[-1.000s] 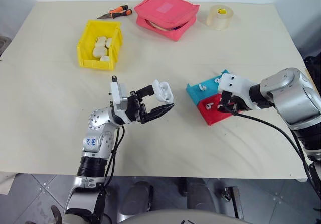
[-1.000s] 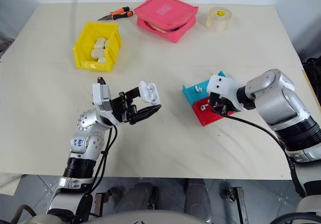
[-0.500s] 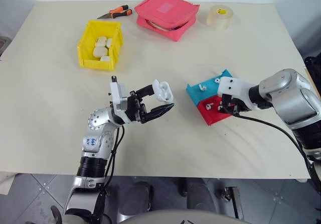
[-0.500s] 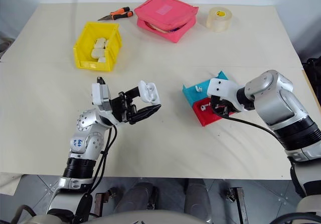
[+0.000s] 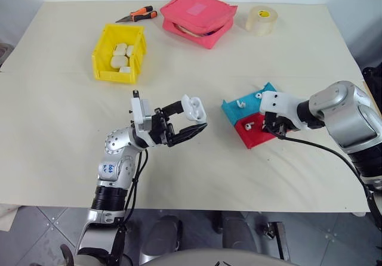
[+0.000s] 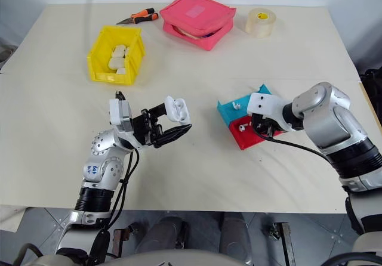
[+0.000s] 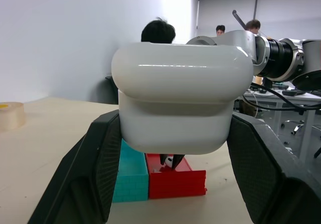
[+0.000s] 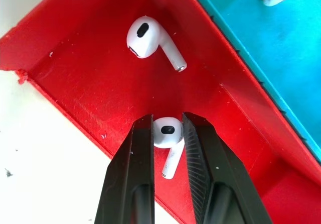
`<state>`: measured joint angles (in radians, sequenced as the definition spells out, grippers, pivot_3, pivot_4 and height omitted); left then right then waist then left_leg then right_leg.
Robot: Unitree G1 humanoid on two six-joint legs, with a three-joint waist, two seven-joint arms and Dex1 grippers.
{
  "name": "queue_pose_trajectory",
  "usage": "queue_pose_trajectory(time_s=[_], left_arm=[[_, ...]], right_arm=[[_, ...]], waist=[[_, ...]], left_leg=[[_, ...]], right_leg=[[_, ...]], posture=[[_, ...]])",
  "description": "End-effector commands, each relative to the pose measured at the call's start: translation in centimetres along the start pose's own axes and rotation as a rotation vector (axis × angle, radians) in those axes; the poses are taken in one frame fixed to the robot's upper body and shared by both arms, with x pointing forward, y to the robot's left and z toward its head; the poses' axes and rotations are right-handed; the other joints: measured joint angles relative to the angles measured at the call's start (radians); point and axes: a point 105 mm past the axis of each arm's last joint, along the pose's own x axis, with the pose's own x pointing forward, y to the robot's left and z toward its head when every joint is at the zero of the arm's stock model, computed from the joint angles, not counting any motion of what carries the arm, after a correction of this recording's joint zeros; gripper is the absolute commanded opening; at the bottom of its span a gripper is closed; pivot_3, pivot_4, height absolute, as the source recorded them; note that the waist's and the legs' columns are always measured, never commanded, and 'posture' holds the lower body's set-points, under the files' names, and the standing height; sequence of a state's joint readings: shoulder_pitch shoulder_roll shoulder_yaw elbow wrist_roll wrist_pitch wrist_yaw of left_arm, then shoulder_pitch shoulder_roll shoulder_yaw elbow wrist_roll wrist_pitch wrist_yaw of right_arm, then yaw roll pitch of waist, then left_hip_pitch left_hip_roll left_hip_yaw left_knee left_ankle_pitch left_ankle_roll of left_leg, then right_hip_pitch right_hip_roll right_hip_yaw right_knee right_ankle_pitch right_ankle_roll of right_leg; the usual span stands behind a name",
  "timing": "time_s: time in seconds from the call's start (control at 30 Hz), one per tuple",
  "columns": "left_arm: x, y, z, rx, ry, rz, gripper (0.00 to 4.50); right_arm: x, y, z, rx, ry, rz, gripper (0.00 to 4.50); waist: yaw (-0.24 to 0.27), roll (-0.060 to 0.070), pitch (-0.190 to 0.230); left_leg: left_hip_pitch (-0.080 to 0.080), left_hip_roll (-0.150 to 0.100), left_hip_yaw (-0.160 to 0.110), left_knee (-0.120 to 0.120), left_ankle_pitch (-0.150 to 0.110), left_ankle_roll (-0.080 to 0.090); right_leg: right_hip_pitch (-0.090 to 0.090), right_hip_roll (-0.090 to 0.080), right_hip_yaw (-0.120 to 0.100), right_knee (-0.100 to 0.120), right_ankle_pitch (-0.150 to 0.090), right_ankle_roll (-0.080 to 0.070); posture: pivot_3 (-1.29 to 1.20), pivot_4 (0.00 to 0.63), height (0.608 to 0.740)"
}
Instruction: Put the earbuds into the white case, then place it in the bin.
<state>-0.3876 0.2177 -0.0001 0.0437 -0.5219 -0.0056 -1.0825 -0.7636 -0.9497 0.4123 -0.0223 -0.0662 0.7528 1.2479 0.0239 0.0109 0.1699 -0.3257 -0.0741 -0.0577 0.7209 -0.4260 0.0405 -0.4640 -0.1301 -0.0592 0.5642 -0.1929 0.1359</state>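
Earbuds lie in the red tray: one loose, one pinched by the right gripper. Left gripper clamps the white case, seemingly lid-open, over bare table.

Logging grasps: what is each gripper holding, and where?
Left gripper holds the white case by its sides. Right gripper pinches an earbud by its head.

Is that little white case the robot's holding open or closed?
Open: the white case in the left gripper has its lid tipped back.
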Motion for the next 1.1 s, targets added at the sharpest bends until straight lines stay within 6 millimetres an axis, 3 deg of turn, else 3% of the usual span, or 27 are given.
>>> queue_pose_trajectory(time_s=[0.03,0.2,0.3,0.53,0.83,1.1], left_arm=[[0.4,-0.5,0.9,0.015,-0.027,-0.082,2.78],[0.6,-0.9,0.5,-0.03,-0.02,-0.2,2.78],[0.4,-1.1,-0.1,-0.069,-0.004,-0.276,2.78],[0.6,-1.0,-0.8,-0.134,-0.007,-0.385,2.78],[1.8,-0.6,-0.6,-0.163,-0.054,-0.465,2.78],[2.2,-0.5,0.0,-0.156,-0.06,-0.485,2.78]], right_arm=[[-2.7,-0.3,2.5,0.023,-0.172,-0.056,0.46],[-5.5,0.3,4.7,0.109,-0.409,-0.096,0.46],[-7.6,0.4,6.8,0.114,-0.649,-0.208,0.46],[-9.6,4.5,9.7,0.199,-0.942,-0.071,0.46],[-8.8,7.8,12.0,0.226,-1.072,0.068,0.46],[-8.1,8.2,13.0,0.227,-1.147,0.075,0.46]], waist=[[0.0,0.0,0.0],[0.003,0.0,0.0],[0.001,0.0,0.0],[0.0,0.001,0.0],[0.0,0.001,0.0],[-0.003,0.001,0.0]], left_leg=[[0.0,0.0,0.0,0.0,0.0,0.0],[-0.002,0.0,-0.003,0.002,0.0,0.0],[-0.003,0.0,-0.004,0.002,0.0,0.0],[-0.004,0.0,-0.004,0.003,0.0,0.0],[-0.004,-0.001,-0.005,0.003,0.0,0.0],[-0.003,-0.001,-0.004,0.003,0.0,0.0]], right_leg=[[0.0,0.0,0.0,0.0,0.0,0.0],[0.0,0.0,-0.003,0.0,0.0,0.0],[0.0,0.0,-0.004,0.0,0.0,0.0],[-0.001,0.0,-0.004,0.0,0.0,0.0],[-0.001,0.0,-0.005,0.001,0.0,0.0],[-0.001,0.001,-0.004,0.001,0.0,0.0]], posture=[[0.0,0.15,0.74],[0.0,0.15,0.74],[0.0,0.15,0.74],[0.0,0.15,0.74],[0.0,0.15,0.74],[0.0,0.15,0.74]])
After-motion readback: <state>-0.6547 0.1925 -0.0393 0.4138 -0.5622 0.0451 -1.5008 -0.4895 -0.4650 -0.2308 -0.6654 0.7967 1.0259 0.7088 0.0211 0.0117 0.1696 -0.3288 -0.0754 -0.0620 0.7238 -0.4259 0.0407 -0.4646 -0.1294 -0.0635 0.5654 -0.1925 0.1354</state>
